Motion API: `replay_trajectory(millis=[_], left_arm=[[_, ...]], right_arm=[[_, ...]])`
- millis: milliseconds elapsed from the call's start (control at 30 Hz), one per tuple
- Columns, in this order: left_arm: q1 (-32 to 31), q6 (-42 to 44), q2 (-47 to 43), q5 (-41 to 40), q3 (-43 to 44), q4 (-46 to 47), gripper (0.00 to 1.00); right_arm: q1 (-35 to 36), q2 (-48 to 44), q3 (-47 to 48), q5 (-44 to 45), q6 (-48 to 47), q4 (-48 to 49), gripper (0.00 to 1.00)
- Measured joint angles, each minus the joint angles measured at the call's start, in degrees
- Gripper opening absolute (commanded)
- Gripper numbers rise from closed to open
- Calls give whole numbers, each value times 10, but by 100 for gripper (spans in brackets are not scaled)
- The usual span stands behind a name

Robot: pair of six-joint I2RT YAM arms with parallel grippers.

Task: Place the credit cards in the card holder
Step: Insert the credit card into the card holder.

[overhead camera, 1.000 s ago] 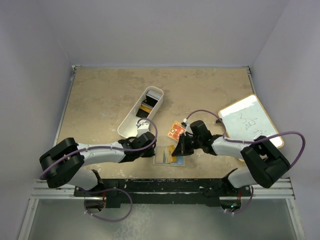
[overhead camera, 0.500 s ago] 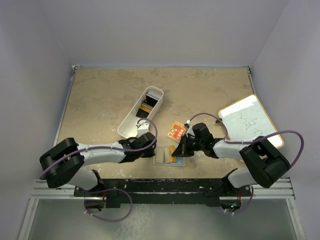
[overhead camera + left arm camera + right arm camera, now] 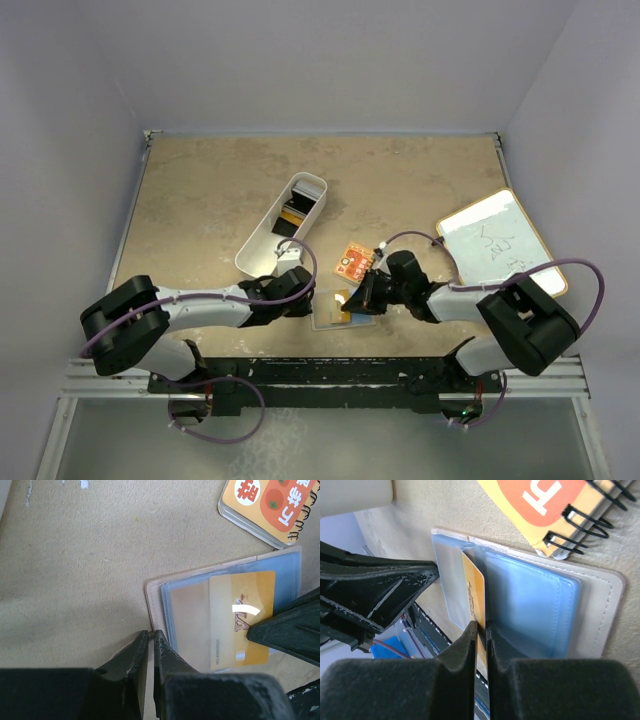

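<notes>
Sliding a gold card (image 3: 474, 592) edge-first toward a pocket of the open holder (image 3: 535, 605), the right gripper (image 3: 480, 630) pinches the card's near end between closed jaws. This happens at the near edge of the table (image 3: 200, 200), between the two arms. The left gripper (image 3: 151, 637) meets the holder's opposite edge. Its jaws are closed to a sliver, with the beige rim seemingly caught between them, apparently to steady it. The holder lies flat and unfolded, clear pockets up, just beside an orange spiral notebook (image 3: 265, 505).

The job looks barely begun. This one card lies over a clear pocket, its far end perhaps under the plastic, and the rest is yet to be pushed home. No other card shows in the pockets. Dark and gold shapes sit in the white bin (image 3: 258, 250) farther back. They are likely the remaining cards, all yet to be fetched and slotted.

How deep the card sits is hard to judge. Glare crosses its face in the left wrist view, and the right gripper's fingers cover its near end. Whether the left jaws truly grip the rim or only press beside it is not certain. The bin's contents are too small overhead to count, and the arms hide part of the holder in that view.
</notes>
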Motion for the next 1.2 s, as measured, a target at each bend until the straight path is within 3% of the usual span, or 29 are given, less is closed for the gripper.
replay_trajectory(millis=[200,333,500,833,1200], left_arm=[[-3,-1,1,9,0,0,5],[-6,-1,3,21,3,0,5],[-7,-1,4,24,4,0,5],[-7,0,4,26,4,1,5],[-7,0,4,24,4,1,4]], right_arm=[[4,-14,3,25,-8,-41,33],[6,-59,20,59,-42,-117,38],[7,-81,38,87,-78,-173,38],[7,-54,57,80,-111,-168,39],[24,-29,57,72,-120,-137,23]])
